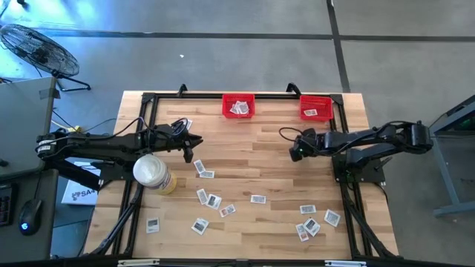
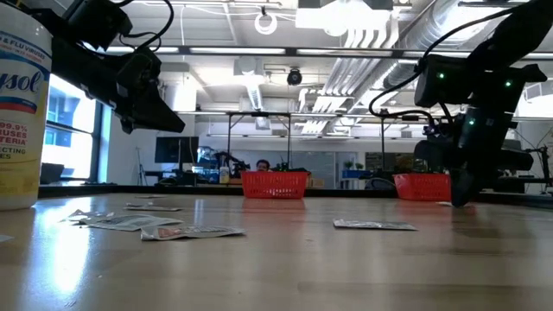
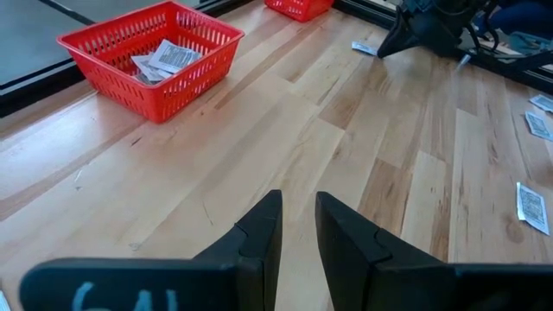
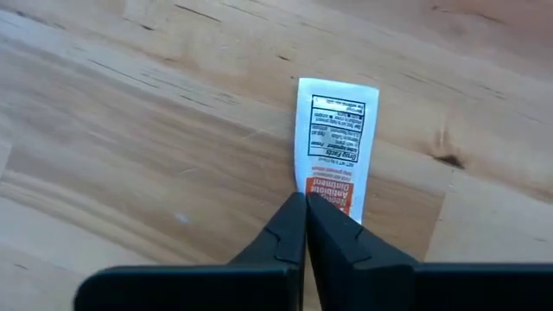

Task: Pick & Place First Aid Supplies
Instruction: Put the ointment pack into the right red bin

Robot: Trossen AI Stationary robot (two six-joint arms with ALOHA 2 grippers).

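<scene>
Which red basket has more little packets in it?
The red basket near the middle of the table's far edge: several packets lie piled inside. The other basket, toward the right arm's side, shows only one or two.

We see a grey concrete floor (image 1: 223,22) around the wooden surface (image 1: 260,170), a floor fan (image 1: 37,48) beyond its corner, ceiling ducts (image 2: 389,52) and strip lights (image 2: 233,50) above, windows (image 2: 69,130) beside it.
</scene>
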